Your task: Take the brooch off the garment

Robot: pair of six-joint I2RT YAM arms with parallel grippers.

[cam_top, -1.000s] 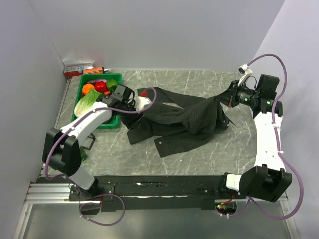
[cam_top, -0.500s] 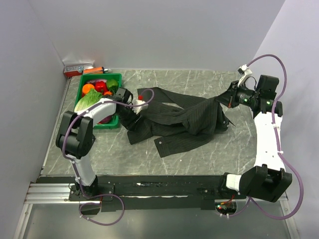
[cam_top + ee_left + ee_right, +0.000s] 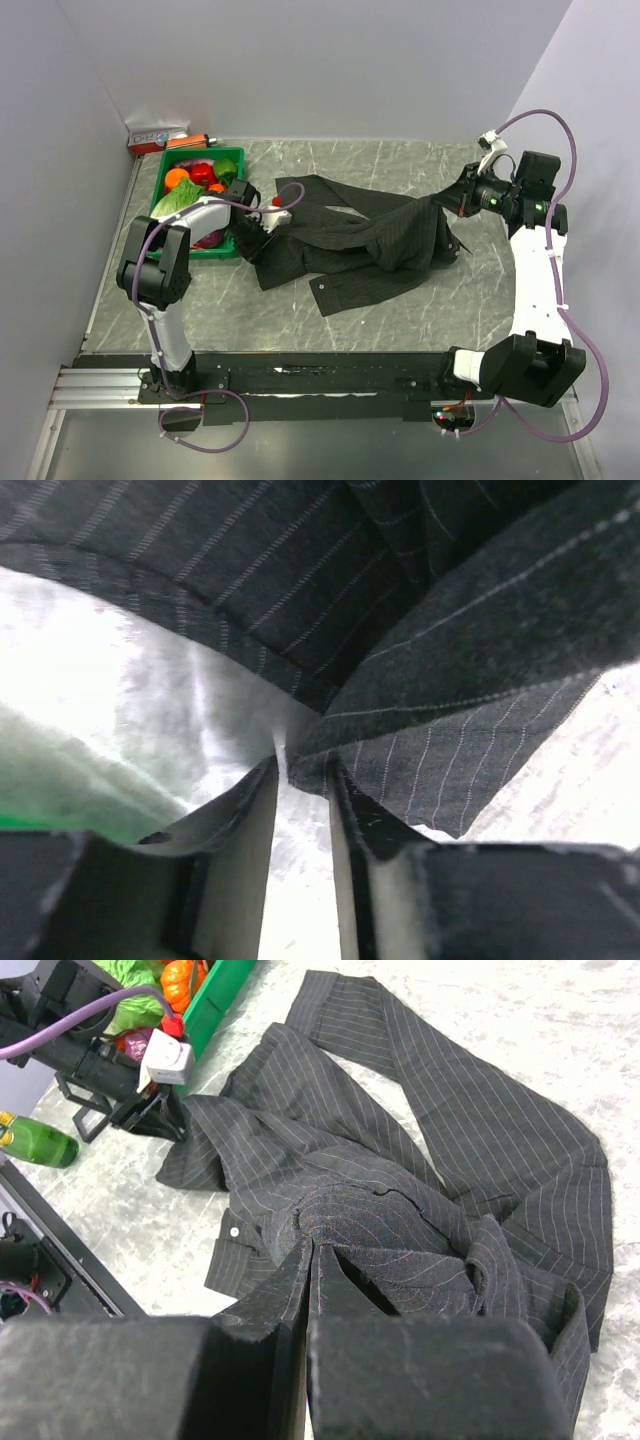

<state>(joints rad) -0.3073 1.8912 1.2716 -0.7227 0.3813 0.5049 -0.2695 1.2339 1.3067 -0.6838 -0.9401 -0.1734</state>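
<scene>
The right gripper [image 3: 312, 1260] pinches the garment [image 3: 420, 1160] tight, while the left gripper [image 3: 302, 780], jaws slightly parted, seemingly nips its edge.

no legible text, labels, brands or numbers in any view

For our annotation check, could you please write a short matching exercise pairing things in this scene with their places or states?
Things:
1. garment
2. green bin
3. right gripper
4. green bottle

Places or states:
A. lying on its side on the table
B. shut on a fold of cloth
C. spread crumpled across the table's middle
D. holding toy vegetables, far left

Pairs: 1-C, 2-D, 3-B, 4-A
</scene>
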